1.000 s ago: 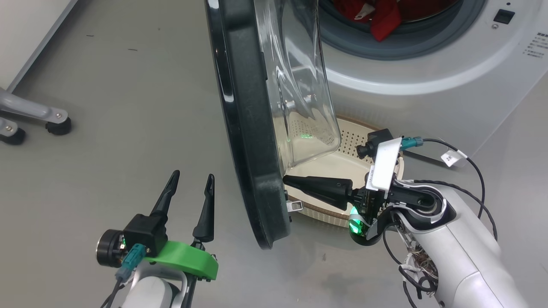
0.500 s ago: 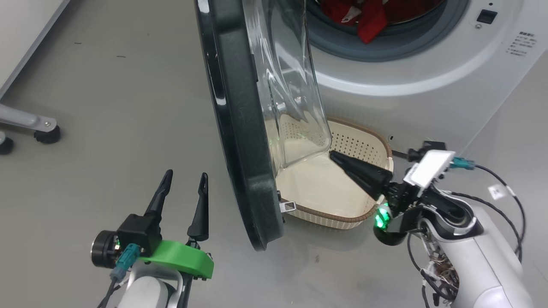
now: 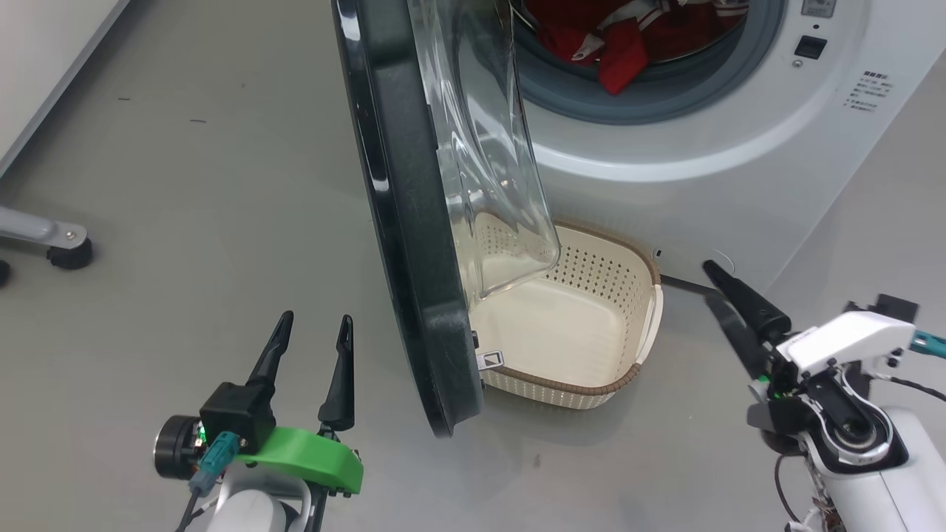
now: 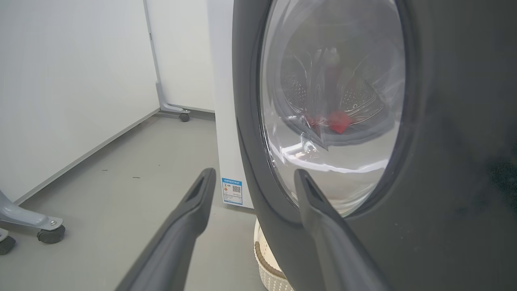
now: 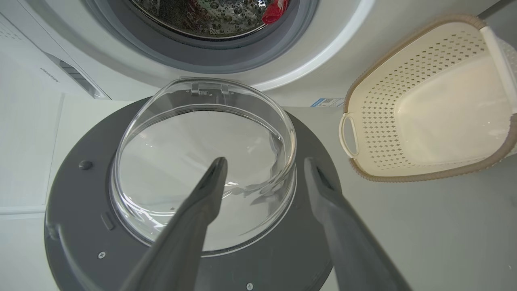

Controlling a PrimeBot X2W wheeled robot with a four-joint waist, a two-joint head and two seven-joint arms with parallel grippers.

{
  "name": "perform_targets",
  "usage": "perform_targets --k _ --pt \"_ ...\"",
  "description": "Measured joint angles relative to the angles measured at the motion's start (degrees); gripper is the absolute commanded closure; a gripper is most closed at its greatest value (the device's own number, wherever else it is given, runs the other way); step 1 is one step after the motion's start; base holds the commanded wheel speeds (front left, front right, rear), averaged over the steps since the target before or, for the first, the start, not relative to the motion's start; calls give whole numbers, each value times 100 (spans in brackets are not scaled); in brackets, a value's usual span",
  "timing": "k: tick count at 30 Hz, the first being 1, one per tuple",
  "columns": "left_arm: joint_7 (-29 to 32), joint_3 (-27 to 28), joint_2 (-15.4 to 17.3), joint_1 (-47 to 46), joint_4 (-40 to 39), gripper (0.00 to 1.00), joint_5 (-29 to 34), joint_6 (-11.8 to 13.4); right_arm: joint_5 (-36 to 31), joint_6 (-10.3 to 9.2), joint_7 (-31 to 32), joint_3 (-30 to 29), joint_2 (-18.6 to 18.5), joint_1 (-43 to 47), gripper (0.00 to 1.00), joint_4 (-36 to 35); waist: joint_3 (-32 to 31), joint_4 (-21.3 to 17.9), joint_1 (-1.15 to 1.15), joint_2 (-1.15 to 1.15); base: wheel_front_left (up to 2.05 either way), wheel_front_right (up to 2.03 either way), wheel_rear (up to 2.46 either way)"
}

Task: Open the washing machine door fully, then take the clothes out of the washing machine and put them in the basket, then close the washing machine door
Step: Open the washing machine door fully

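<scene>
grey floor (image 3: 185, 222), white wall (image 4: 60, 81) beside washing machine (image 3: 665, 185).

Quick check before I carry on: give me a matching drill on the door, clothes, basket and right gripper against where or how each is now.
1. washing machine door
2. clothes
3. basket
4. right gripper

A. inside the drum
B. open, holding nothing
C. swung out from the machine
D. empty, on the floor

Pairs: 1-C, 2-A, 3-D, 4-B
</scene>
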Motion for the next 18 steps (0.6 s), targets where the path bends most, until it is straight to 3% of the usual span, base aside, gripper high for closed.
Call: perform_targets --k 9,18 --pt "0 11 4 57 102 0 -11 -30 -1867 1 -1630 -47 -344 417 0 -624 -109 -70 0 0 0 0 0" --pt "0 18 4 57 133 0 4 -74 -4450 2 -3459 344 -1115 444 0 -1044 -144 -98 0 0 0 0 0"
